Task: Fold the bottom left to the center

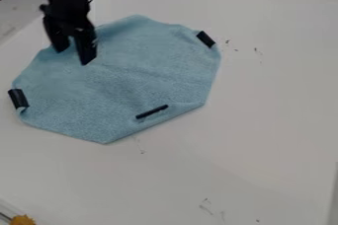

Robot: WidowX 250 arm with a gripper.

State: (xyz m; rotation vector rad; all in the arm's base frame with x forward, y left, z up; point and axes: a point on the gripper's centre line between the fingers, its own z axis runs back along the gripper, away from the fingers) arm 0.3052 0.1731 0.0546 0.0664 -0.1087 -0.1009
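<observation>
The black gripper hangs over the upper left part of the light blue cloth, its two fingers apart with nothing seen between them. Whether the fingertips touch the cloth, I cannot tell. The cloth lies mostly flat in a rough many-sided shape. A black strip sits on its left edge, where the fabric curls a little. Another black strip is at the upper right edge, and a thin dark strip lies near the lower right edge, which looks slightly turned up.
The white table extends around the cloth, with small dark marks on its surface. A yellow-orange object is at the bottom left corner. The table's far edge runs across the top right.
</observation>
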